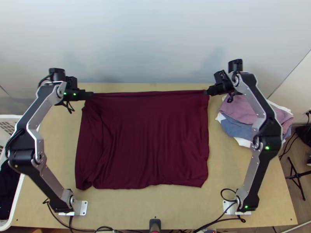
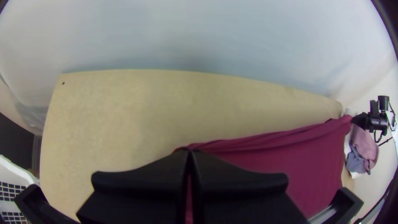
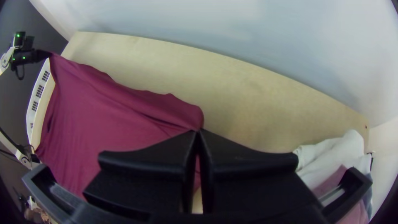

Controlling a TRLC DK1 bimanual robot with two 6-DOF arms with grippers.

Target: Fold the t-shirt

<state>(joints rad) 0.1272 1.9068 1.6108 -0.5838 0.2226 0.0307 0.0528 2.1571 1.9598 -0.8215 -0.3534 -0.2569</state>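
Note:
My left gripper point(image 1: 90, 94) is at the far left corner of the dark maroon t-shirt point(image 1: 151, 136), and my right gripper point(image 1: 207, 92) is at its far right corner. The cloth's far edge runs nearly straight between them; the rest spreads toward the near side, with lengthwise creases and a loose fold along its left side. In the left wrist view the left gripper point(image 2: 188, 151) is shut on the maroon cloth point(image 2: 306, 166). The right wrist view has the right gripper point(image 3: 198, 132) shut on the other corner of the shirt point(image 3: 103, 120).
A pile of pink, blue and white cloths point(image 1: 241, 116) lies at the table's right side, under the right arm. A white basket point(image 1: 17, 194) with dark cloth stands at the left edge. Bare table point(image 1: 54, 155) shows left of the shirt.

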